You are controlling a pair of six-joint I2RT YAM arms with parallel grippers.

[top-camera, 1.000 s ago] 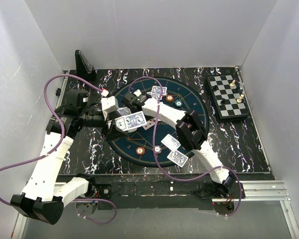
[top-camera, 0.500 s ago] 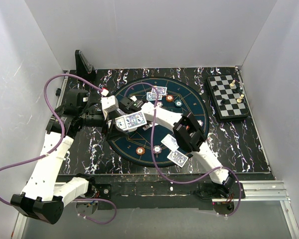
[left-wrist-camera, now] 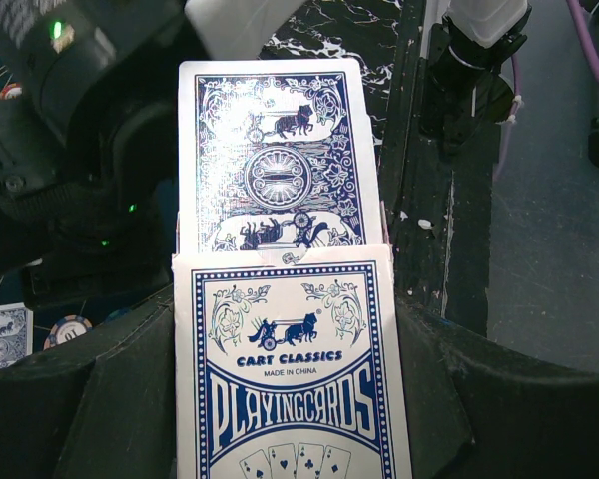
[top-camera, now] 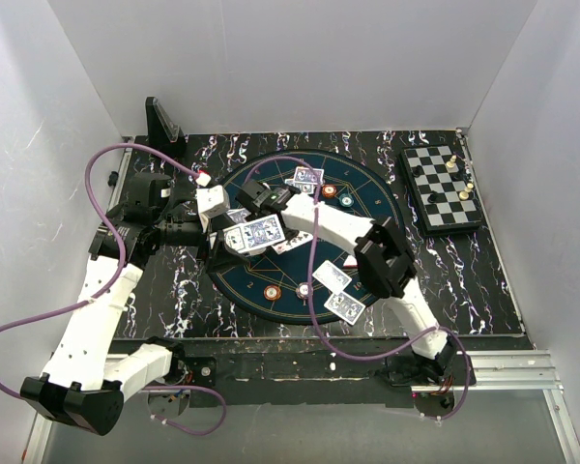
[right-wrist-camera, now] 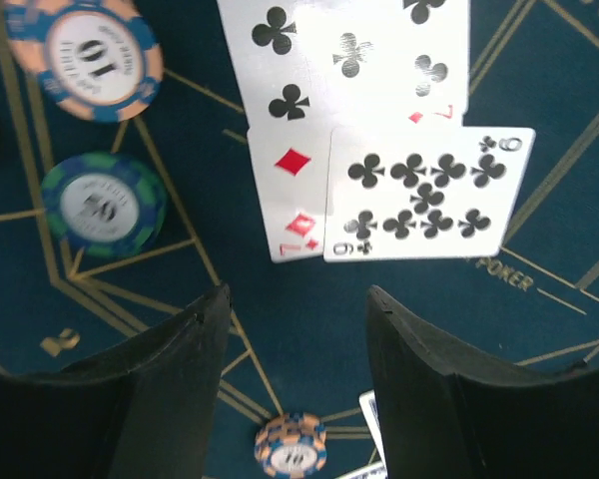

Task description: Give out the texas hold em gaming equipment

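1. Two claws meet over the left part of the round mat. The left claw is clenched on a blue-and-white card box, its dark fingers pressing both long sides.
2. One blue-backed card sticks up out of the open top of that box.
3. The right claw is released, with its fingers apart above the mat and nothing between them.
4. Just past its tips lie face-up cards. A nine of clubs overlaps a seven of diamonds, which is partly covered by another clubs card.
5. In the right wrist view, an orange-and-blue chip and a blue-green chip lie left of these cards.
6. From above, a face-down pair sits on the far part of the mat, with an orange chip and a teal chip just to its right. Two more face-down cards lie at the mat's near edge.
7. A chessboard with small pieces rests on the far right corner of the bench, off the mat.
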